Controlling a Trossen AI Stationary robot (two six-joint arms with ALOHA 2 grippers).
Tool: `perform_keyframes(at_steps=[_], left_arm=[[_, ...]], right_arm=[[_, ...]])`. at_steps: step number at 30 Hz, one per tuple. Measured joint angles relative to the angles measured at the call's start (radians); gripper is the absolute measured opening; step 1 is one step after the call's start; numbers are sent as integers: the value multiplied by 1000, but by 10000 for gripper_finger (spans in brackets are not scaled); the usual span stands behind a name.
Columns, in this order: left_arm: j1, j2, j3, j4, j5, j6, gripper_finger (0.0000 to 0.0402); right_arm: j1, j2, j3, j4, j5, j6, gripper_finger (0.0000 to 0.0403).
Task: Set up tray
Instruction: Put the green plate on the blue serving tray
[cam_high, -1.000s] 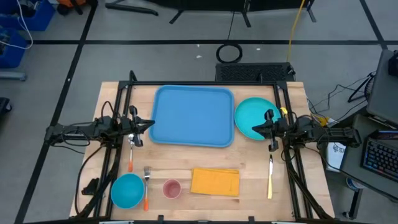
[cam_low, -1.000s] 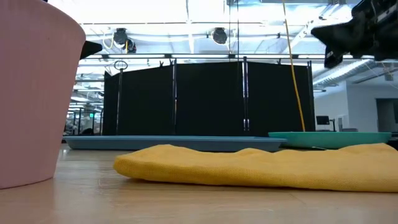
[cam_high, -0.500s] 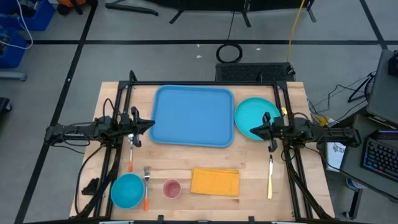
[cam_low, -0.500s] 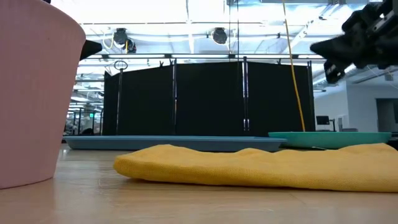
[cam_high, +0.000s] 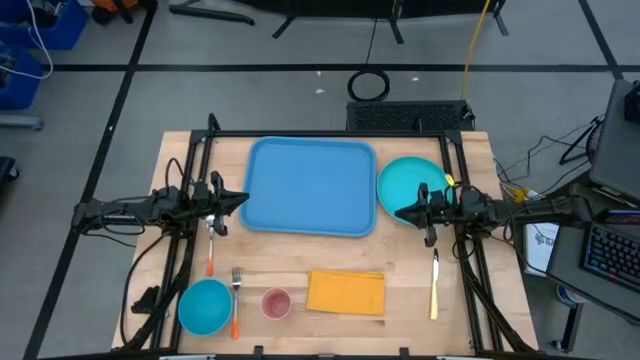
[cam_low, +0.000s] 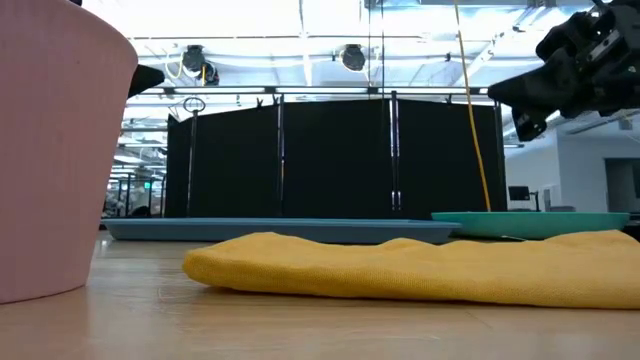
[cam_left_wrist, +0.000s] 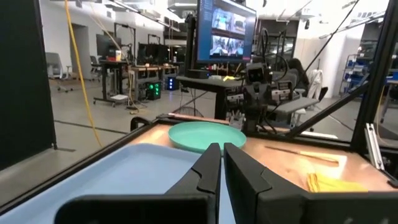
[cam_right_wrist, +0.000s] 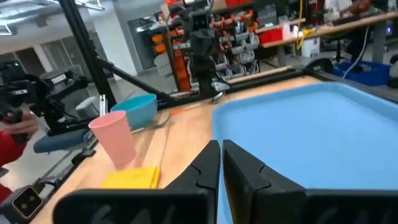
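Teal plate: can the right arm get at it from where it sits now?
Probably yes. The right pincer, shut, hangs above the teal plate's near edge beside the tray; nothing lies on the plate.

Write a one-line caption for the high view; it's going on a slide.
Both arms flank the empty tray: left hand at its left edge, right hand over the teal plate.

The tray (cam_high: 311, 186) lies at the back middle of the table (cam_high: 470, 305), and the plate (cam_high: 408, 188) sits just beside its right edge. The left gripper (cam_high: 243, 198) hangs at the tray's left edge; the right gripper (cam_high: 402, 212) is over the plate's near left part. Along the front, from left to right, lie the bowl (cam_high: 205, 306), fork (cam_high: 236, 301), cup (cam_high: 276, 302), napkin (cam_high: 346, 292) and knife (cam_high: 435, 285). A spoon (cam_high: 211, 249) lies behind the bowl, left of the tray.
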Motion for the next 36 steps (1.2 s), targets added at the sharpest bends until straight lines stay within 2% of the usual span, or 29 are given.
perform_keyframes(at_steps=[5, 10, 14, 20, 23, 30, 36], left_arm=[[0, 0, 0, -32, 0, 0, 26], [0, 0, 0, -57, -9, 1, 26], [1, 0, 0, -68, -39, 37, 26], [1, 0, 0, -75, -62, 56, 26], [1, 0, 0, -87, -65, 53, 26], [1, 0, 1, -114, -65, 23, 26], [1, 0, 1, -114, -65, 15, 26]], right_arm=[[0, 112, 19, 10, 28, -14, 29], [6, 255, 78, -39, 28, 3, 78], [56, 372, 184, -62, 49, -30, 116], [147, 541, 411, -393, 232, -17, 148], [175, 623, 511, -568, 284, 20, 157], [190, 756, 671, -902, 283, 149, 172], [198, 825, 681, -994, 230, 254, 174]])
